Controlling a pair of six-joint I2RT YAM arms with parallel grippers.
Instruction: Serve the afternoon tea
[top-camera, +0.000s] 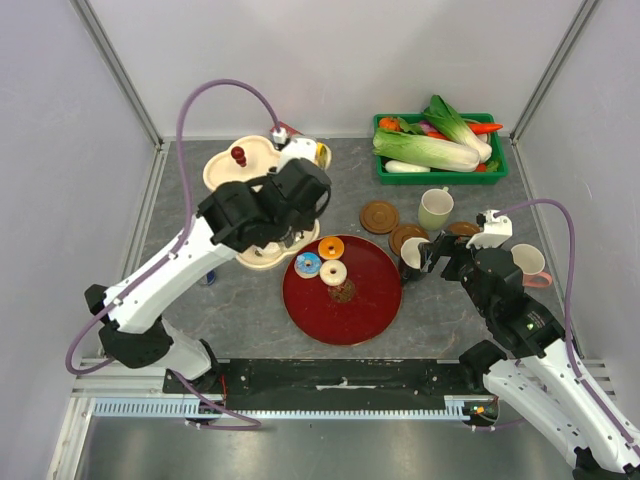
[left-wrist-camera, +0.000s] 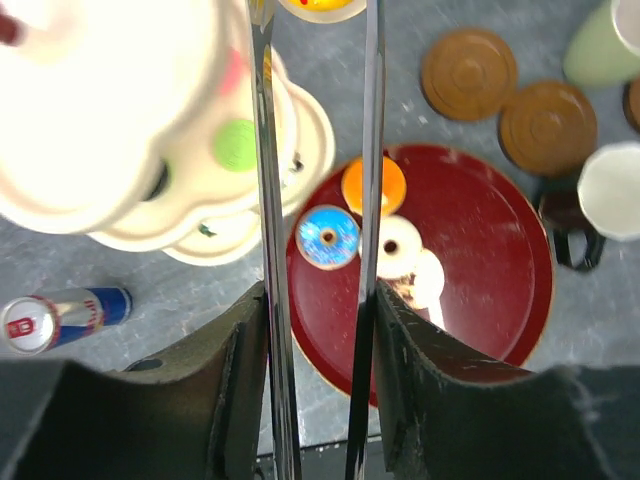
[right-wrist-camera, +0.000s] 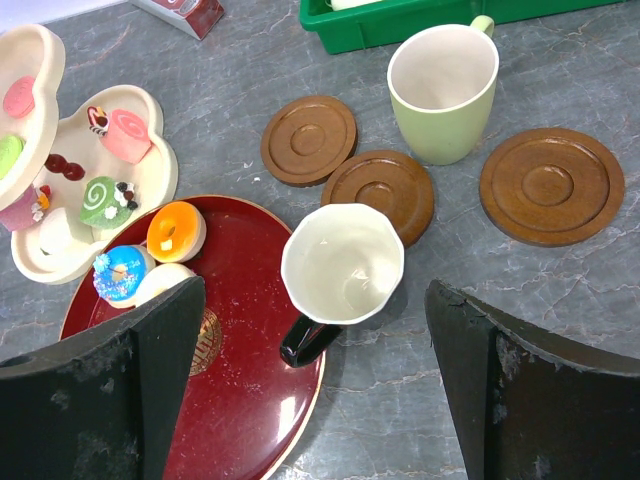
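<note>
On the grey table (top-camera: 250, 310), three sweets (top-camera: 331, 247) lie on the red tray (top-camera: 345, 320); more wait beside it. The left gripper (left-wrist-camera: 318, 340) holds tongs (left-wrist-camera: 265, 200). The right gripper (right-wrist-camera: 315, 295) gapes over a mug (right-wrist-camera: 342, 262).

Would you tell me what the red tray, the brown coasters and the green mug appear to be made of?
Red tray: likely lacquered wood or plastic; glossy, with bright highlights.
Coasters: probably turned wood, matte; concentric rings show.
Green mug: looks like glazed ceramic; thick wall, smooth soft sheen.
</note>
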